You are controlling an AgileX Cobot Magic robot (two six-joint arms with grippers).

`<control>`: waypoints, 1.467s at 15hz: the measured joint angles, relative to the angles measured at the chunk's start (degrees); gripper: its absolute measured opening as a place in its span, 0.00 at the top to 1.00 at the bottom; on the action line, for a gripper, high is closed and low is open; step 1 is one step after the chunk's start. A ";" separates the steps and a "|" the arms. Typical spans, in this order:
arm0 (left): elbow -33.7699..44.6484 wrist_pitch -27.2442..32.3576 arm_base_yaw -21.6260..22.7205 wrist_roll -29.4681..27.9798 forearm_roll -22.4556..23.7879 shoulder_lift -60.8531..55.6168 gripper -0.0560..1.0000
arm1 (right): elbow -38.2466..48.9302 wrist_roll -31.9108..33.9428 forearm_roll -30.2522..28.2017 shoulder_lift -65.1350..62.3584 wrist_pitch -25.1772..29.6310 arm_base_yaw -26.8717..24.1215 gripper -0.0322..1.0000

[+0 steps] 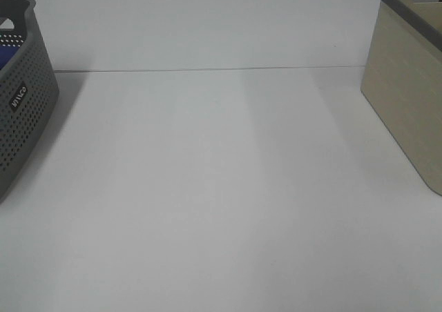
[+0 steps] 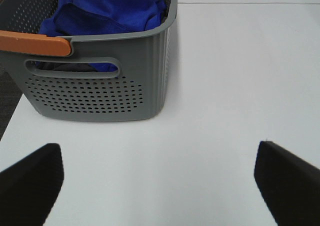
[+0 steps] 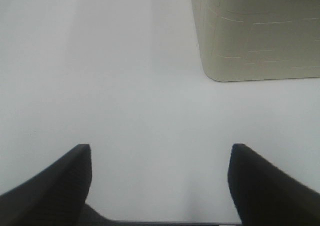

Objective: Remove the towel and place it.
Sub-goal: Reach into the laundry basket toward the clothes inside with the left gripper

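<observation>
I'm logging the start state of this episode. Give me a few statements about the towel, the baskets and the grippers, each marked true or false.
1. The towel lies inside the grey basket. True.
2. The left gripper is shut on the towel. False: it is open and empty, apart from the basket.
3. The beige basket stands on the right side of the table in the high view. True.
4. The right gripper is shut. False: it is open above bare table, holding nothing.

White table (image 1: pixel 221 188), grey basket (image 1: pixel 21 98) left, beige bin (image 1: pixel 407 98) right
</observation>
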 joint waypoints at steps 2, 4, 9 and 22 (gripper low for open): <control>0.00 0.00 0.00 0.00 0.00 0.00 0.03 | 0.00 0.00 0.00 0.00 0.00 0.00 0.24; 0.00 0.00 0.00 0.00 0.00 0.00 0.03 | 0.00 0.00 0.00 0.00 0.00 0.00 0.24; 0.00 0.00 0.00 0.00 0.00 0.00 0.03 | 0.00 0.00 0.00 0.00 0.00 0.00 0.24; 0.00 0.00 0.00 0.00 0.00 0.00 0.03 | 0.00 0.00 0.00 0.00 0.00 0.00 0.24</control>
